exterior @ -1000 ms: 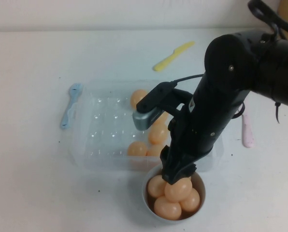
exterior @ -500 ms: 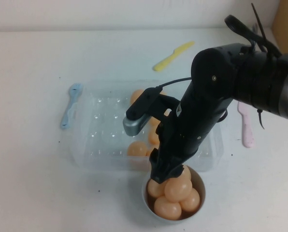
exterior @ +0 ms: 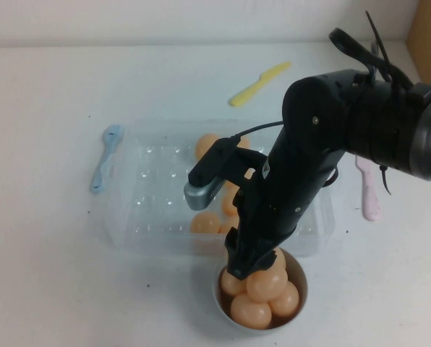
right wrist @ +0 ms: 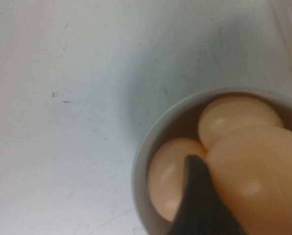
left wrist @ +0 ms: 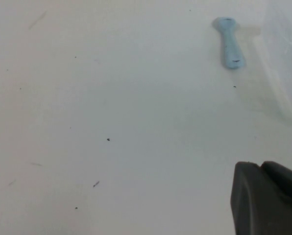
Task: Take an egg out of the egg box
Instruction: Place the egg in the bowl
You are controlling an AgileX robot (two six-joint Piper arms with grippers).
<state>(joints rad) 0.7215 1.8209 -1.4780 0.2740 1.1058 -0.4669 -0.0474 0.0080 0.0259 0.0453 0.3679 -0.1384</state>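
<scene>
My right gripper [exterior: 253, 269] hangs over the white bowl [exterior: 219, 293] in front of the egg box [exterior: 139, 217], partly open at an egg [exterior: 266, 283] that sits atop the pile in the bowl. In the right wrist view one dark finger [right wrist: 197, 196] presses against this egg [right wrist: 254, 181], with two more eggs [right wrist: 234, 117] below it inside the bowl [right wrist: 146, 161]. The clear egg box holds a few eggs [exterior: 205, 222] on its right side, partly hidden by the arm. My left gripper [left wrist: 261, 166] is shut above bare table, out of the high view.
A blue spoon [exterior: 105, 155] lies left of the egg box and also shows in the left wrist view [left wrist: 228, 41]. A yellow knife [exterior: 259, 83] lies behind the box, a pink utensil [exterior: 368, 189] to its right. A brown box [exterior: 429, 29] stands at the far right corner.
The right arm has swung a little to the left over the bowl. The egg at its tip stays on top of the pile.
</scene>
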